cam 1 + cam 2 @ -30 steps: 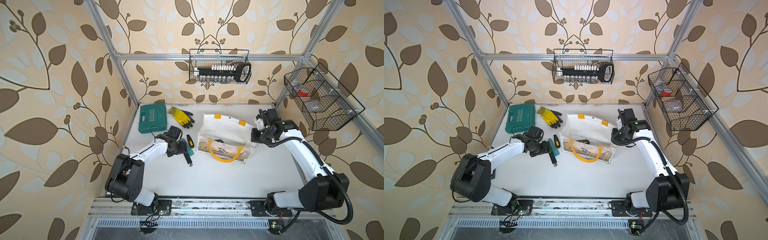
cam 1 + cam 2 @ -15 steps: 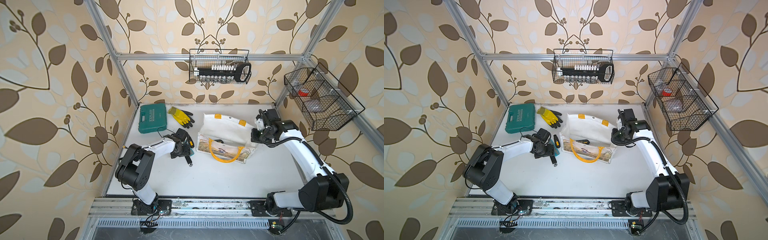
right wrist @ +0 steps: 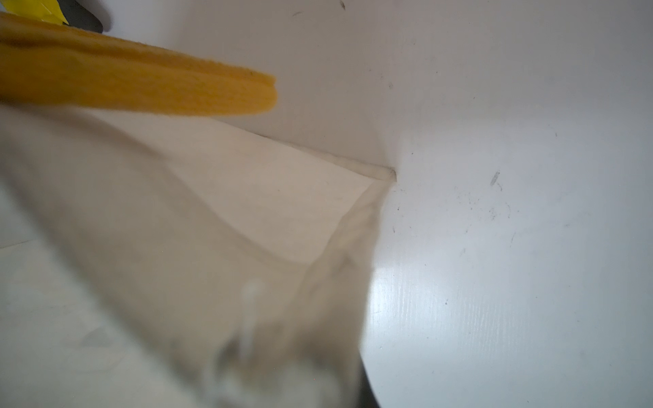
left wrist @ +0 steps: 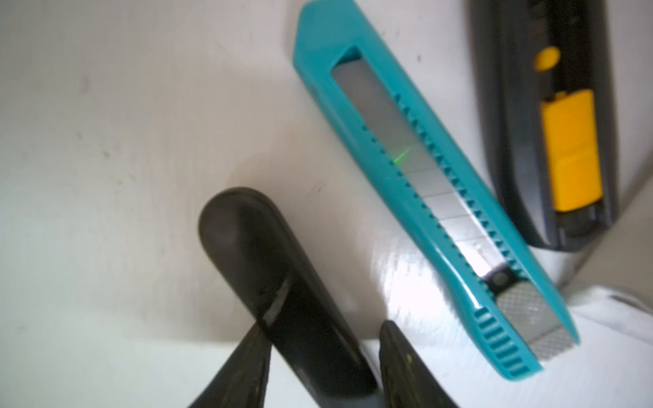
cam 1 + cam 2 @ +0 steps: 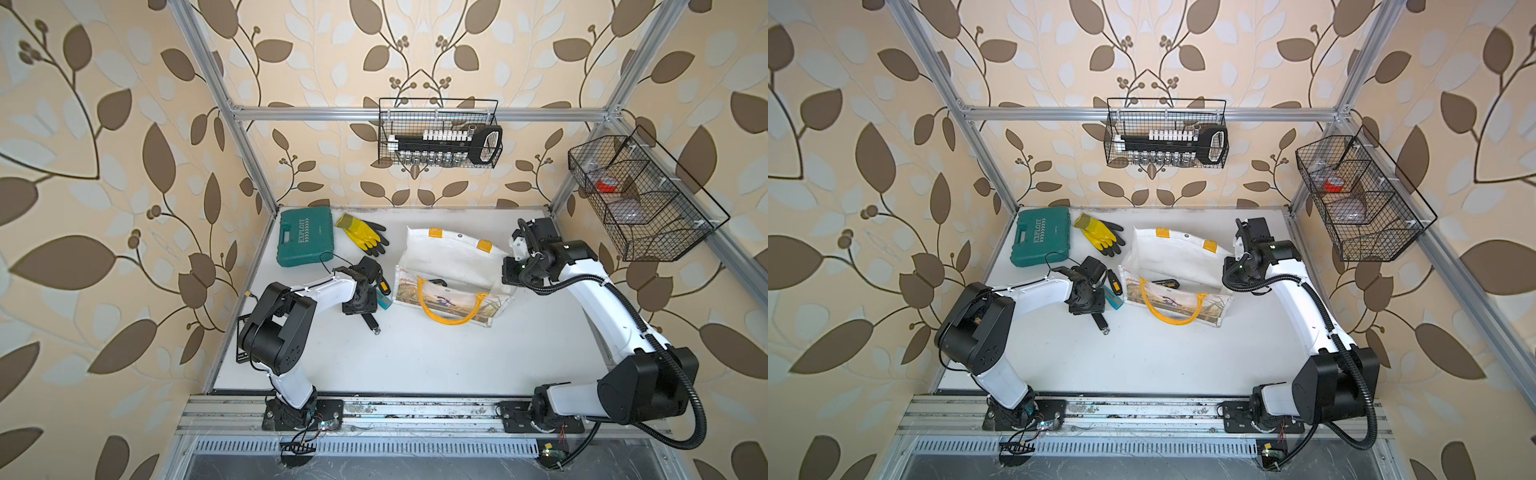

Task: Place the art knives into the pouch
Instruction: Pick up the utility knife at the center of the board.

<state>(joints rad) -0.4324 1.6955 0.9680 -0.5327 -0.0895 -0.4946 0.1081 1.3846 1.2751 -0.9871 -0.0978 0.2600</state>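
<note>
A black art knife [image 4: 268, 254] with a metal end lies on the white table; in both top views its tail [image 5: 370, 323] [image 5: 1101, 323] sticks out from under my left gripper [image 5: 360, 308] [image 5: 1088, 302]. The left gripper [image 4: 323, 325] points down over it, its fingers half open and closing around the handle. The pouch [image 5: 451, 257] [image 5: 1177, 254] lies to the right with its mouth held open. My right gripper [image 5: 509, 268] [image 5: 1230, 266] is shut on its right edge; only blurred pouch fabric [image 3: 247, 219] and a yellow handle [image 3: 141, 84] show there. A black-and-yellow knife [image 5: 436, 283] lies inside the pouch.
A teal snap-off knife [image 4: 424, 190] [image 5: 383, 300] and a black-and-yellow knife [image 4: 565, 141] [image 5: 383, 286] lie between the left gripper and the pouch. A green tool case [image 5: 305, 237] and yellow gloves [image 5: 363, 235] sit at the back left. Wire baskets hang on the back wall [image 5: 440, 137] and right wall [image 5: 640, 199].
The left arm has moved its elbow toward the back and right, and its jaws have narrowed onto the black knife. The right arm and the pouch have not moved.
</note>
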